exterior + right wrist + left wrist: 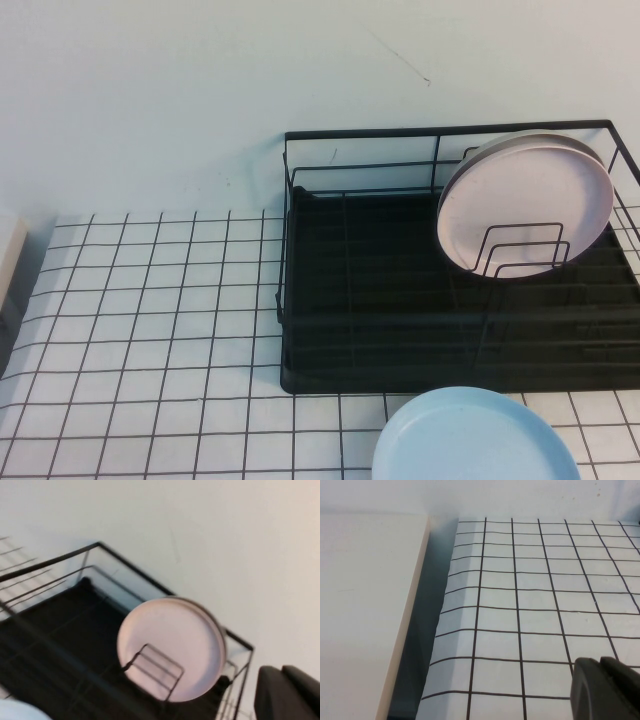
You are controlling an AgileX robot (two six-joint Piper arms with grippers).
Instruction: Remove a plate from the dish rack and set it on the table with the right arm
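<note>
The light blue plate (pixel 475 440) lies flat on the gridded table (pixel 150 330), just in front of the black wire dish rack (pixel 380 300); its near edge is cut off by the picture. Neither arm shows in the high view. In the right wrist view my right gripper (pixel 281 670) hangs in the air over the dish rack (pixel 50 630), shut and holding nothing; a sliver of the blue plate (pixel 15 711) shows at the corner. My left gripper (pixel 600 662) hovers shut and empty over the table (pixel 530 605) near its left edge.
A pale pink plate (pixel 525 205) stands upright in the rack's right rear dividers, also seen as the pink plate (pixel 170 645) from the right wrist. A pale flat board (pixel 365 605) lies beside the table's left edge. A plain wall runs behind.
</note>
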